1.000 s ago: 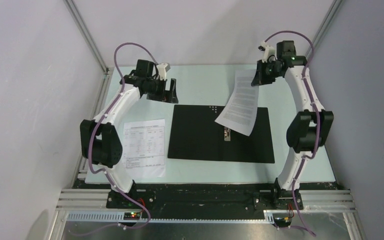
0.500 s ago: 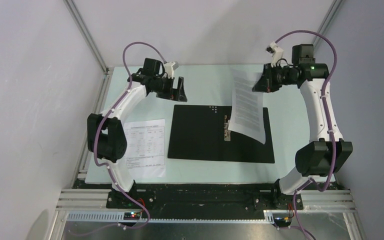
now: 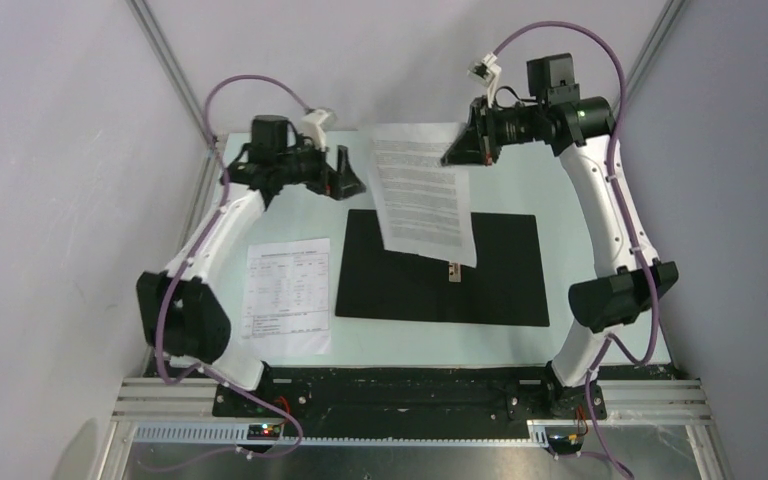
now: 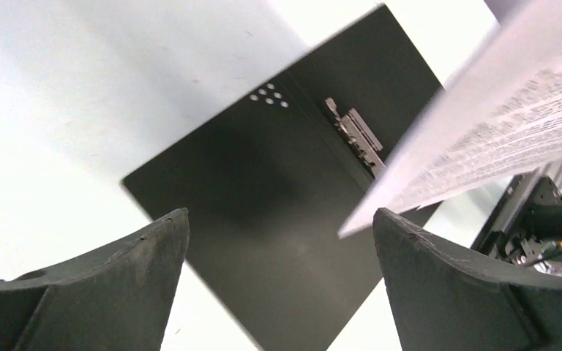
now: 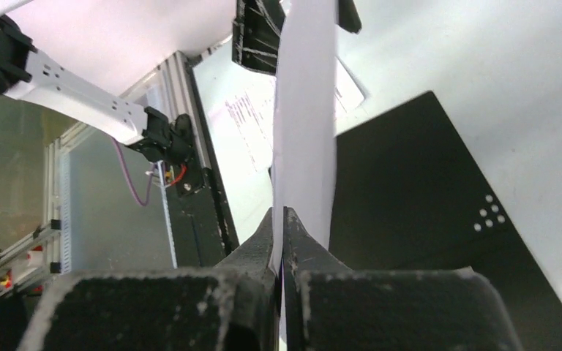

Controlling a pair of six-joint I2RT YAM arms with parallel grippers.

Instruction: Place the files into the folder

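Tightly pinched, the right gripper (image 5: pixel 279 216) has its jaws closed on one edge of a printed sheet (image 3: pixel 420 195); the right wrist view shows the paper running edge-on out from between them. The sheet hangs in the air from that grip, slanting down over the far edge and middle of the folder (image 3: pixel 500 270). The folder lies open on the table (image 3: pixel 410 345), black inside up. The sheet's low corner sits near the metal clip (image 3: pixel 451 270) at the spine; whether it touches the cover I cannot tell.

The left gripper (image 3: pixel 348 180) hovers beyond the folder's far left corner, jaws spread wide and holding nothing. A second sheet (image 3: pixel 288 295), printed with a table, lies flat just left of the folder.

The step in hand looks like laying this page into the folder. To do it well, I would:
- square the sheet to the cover first, as it hangs skewed;
- bring the free end down onto one half, beside the clip rather than across it;
- then lower the held edge slowly so the paper unrolls flat instead of buckling;
- let go only once it rests inside the cover's outline.
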